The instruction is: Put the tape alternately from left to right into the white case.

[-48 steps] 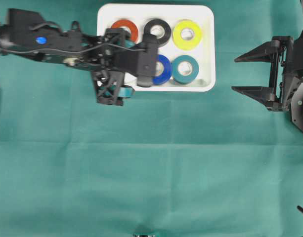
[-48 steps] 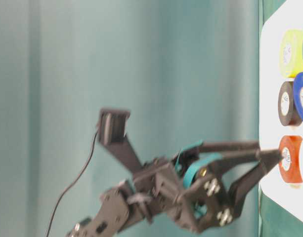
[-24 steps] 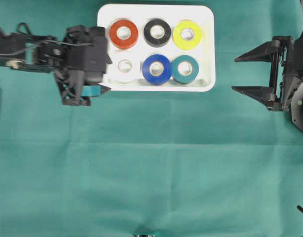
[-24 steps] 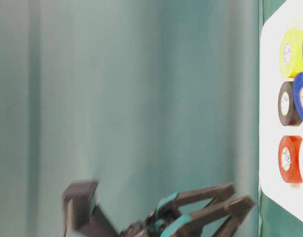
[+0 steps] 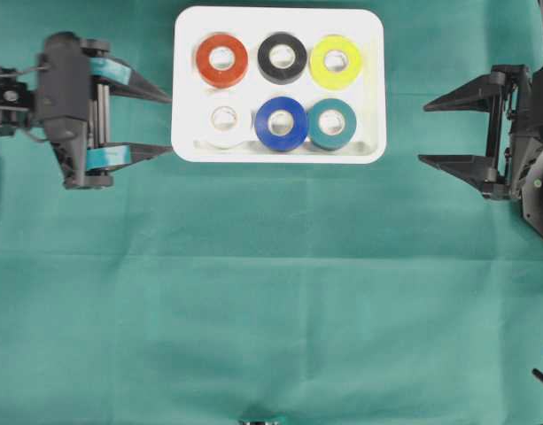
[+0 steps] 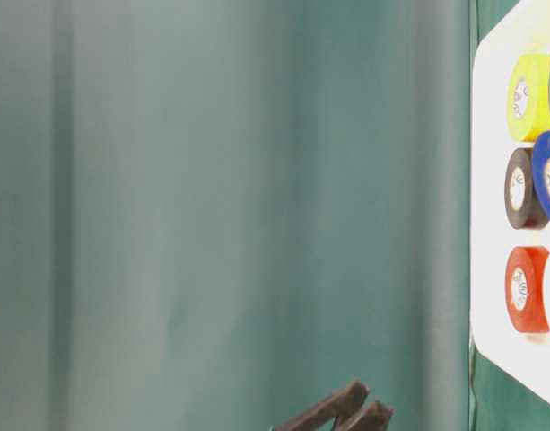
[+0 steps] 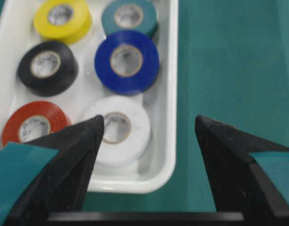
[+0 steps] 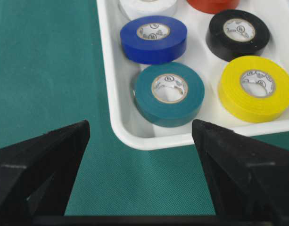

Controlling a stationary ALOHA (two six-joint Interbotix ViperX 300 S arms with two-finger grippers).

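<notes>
You can take the task as finished, judging from how things lie: all six rolls of tape are inside the white case [image 5: 368, 88], and no roll is left on the green cloth of the desk [image 5: 271, 310] in any view

Look at the overhead view and you find two rows of three. In the far row, from left to right, lie the red-orange roll [image 5: 221, 59], the black roll [image 5: 282, 57] and the yellow roll [image 5: 335, 61]. In the near row lie the white roll [image 5: 223, 119], the blue roll [image 5: 282, 124] and the teal roll [image 5: 332, 123]. Every roll lies flat with its pale core facing up. The blue and teal rolls touch or nearly touch each other; I cannot tell which. The white roll is hard to see against the white floor of the case, but the left wrist view shows it clearly, near the rim

The left gripper [image 5: 160, 119] hangs just beside the left edge of the case, its jaws spread wide and holding nothing. The right gripper [image 5: 435, 131] waits apart from the right edge, jaws also spread and empty

In my judgement nothing more must be placed; you only need to bring the arms to rest
</notes>
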